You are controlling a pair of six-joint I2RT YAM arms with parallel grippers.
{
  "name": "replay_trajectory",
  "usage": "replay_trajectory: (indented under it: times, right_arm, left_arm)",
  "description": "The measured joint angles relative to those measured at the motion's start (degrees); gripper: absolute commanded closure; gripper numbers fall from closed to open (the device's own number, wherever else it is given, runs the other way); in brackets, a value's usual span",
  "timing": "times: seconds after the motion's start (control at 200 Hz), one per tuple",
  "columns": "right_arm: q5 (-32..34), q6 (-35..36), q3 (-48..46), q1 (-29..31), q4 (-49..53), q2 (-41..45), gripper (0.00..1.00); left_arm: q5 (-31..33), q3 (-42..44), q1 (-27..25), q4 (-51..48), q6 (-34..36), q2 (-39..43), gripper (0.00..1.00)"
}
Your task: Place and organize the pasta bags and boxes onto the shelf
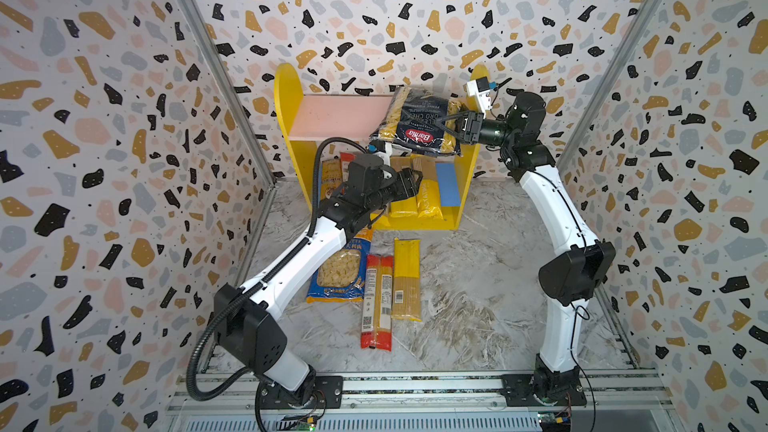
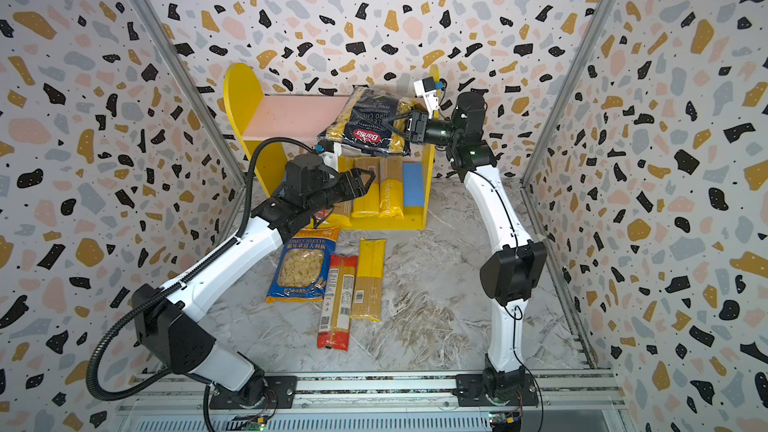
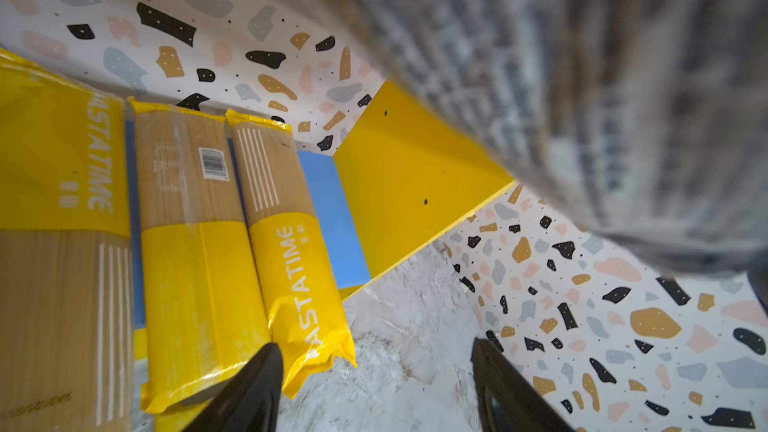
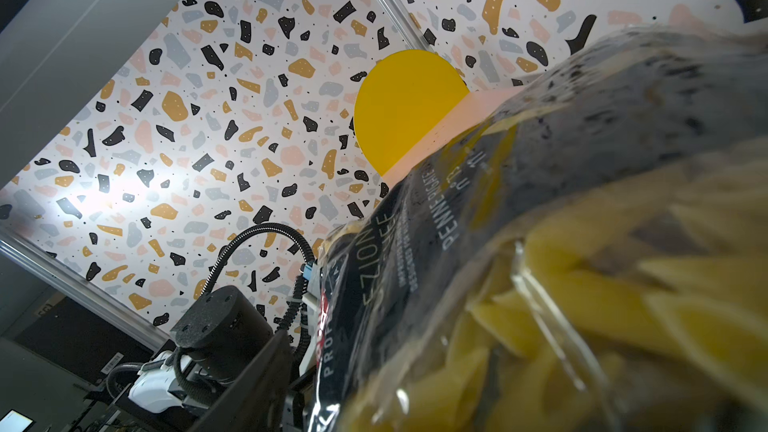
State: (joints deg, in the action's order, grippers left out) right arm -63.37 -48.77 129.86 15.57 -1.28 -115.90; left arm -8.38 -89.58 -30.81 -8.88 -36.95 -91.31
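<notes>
At the right gripper's (image 1: 451, 124) fingertips, the navy bag (image 1: 415, 122) lies on the pink board's (image 1: 336, 116) end, overhanging its front. The jaws straddle the bag's edge, and I cannot tell whether they pinch it. Beneath the bag, the left gripper (image 3: 376, 344) stands apart and empty, just before the yellow spaghetti packs (image 3: 199, 268) on the blue board (image 3: 328, 209).

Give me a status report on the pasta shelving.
Left pincer open, empty, at blue board. Right pincer at Barilla bag edge, grip unclear. Bag on pink board, overhanging front. Orecchiette bag, red pack, yellow pack unshelved.
</notes>
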Motion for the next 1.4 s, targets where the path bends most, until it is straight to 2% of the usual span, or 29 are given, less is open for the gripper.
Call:
replay_trajectory:
  times: [0.145, 0.31, 0.43, 0.706, 1.026, 1.196, 1.402]
  right_arm:
    - [0.2, 0.2, -1.3, -0.5, -0.2, 1.0, 0.33]
    - [0.2, 0.5, -3.0, -1.0, -0.6, 2.9, 0.32]
    - [0.5, 1.9, -7.8, -1.2, -0.9, 6.1, 0.29]
    - [4.4, 9.4, -19.1, -1.2, 2.8, 16.3, 0.27]
    - [13.2, 18.6, -29.3, -0.6, 10.2, 27.1, 0.26]
    - [14.5, 18.7, -33.0, 0.6, 9.9, 27.2, 0.26]
    - [16.4, 16.4, -33.2, 4.3, 7.8, 23.2, 0.35]
  left_arm:
    - [-0.4, -5.0, -0.2, 1.1, -1.6, -3.7, 0.33]
    - [-0.4, -5.5, -1.3, 1.3, -1.9, -4.3, 0.34]
    - [-0.6, -5.9, -1.7, 1.2, -2.1, -4.5, 0.34]
    - [-0.8, -7.1, -1.8, 1.2, -2.1, -5.9, 0.35]
    - [-1.7, -9.8, -2.8, -0.1, -1.7, -7.8, 0.37]
    - [-2.2, -10.7, -3.1, -0.1, -1.6, -8.5, 0.37]
    - [-2.3, -10.6, -3.1, -0.1, -1.4, -8.5, 0.38]
